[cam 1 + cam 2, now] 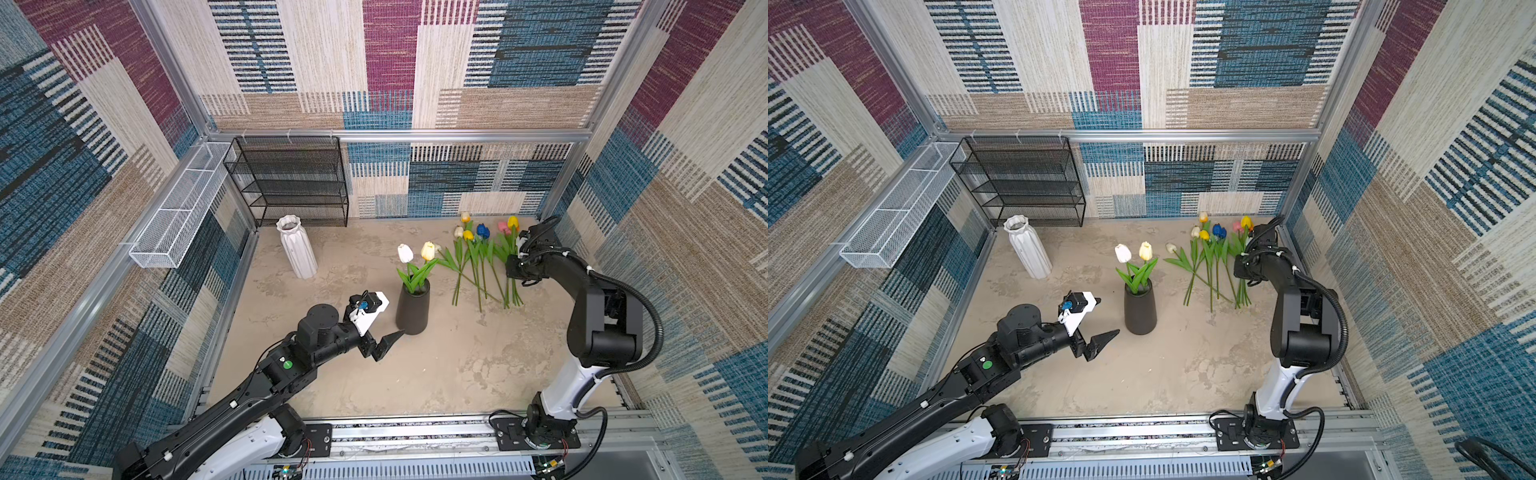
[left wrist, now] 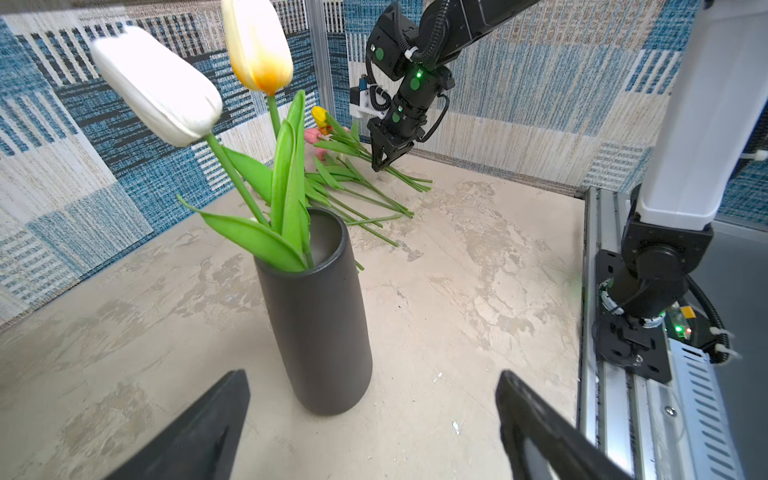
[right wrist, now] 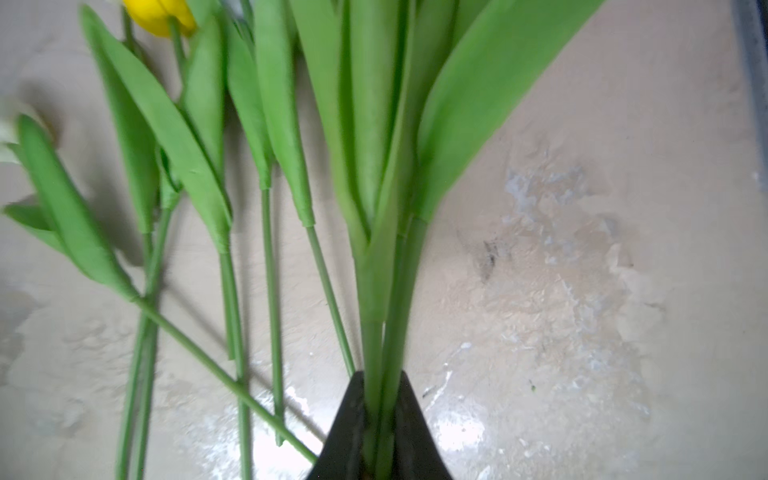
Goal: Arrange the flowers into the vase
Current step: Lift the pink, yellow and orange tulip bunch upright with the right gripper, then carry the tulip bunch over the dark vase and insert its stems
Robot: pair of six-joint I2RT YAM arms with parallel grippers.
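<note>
At the far right of the desk [image 1: 415,374], your right jaws pinch green stems of the loose flowers [image 1: 482,257] — your left jaws stand spread beside the dark vase [image 1: 413,309], which holds two tulips [image 1: 405,252].

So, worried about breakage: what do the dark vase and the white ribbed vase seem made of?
Dark vase: matte charcoal surface, thick rounded rim; probably unglazed ceramic or stoneware. White ribbed vase: sharp folded ridges, dull chalky white; likely ceramic, though moulded plastic is possible.
</note>
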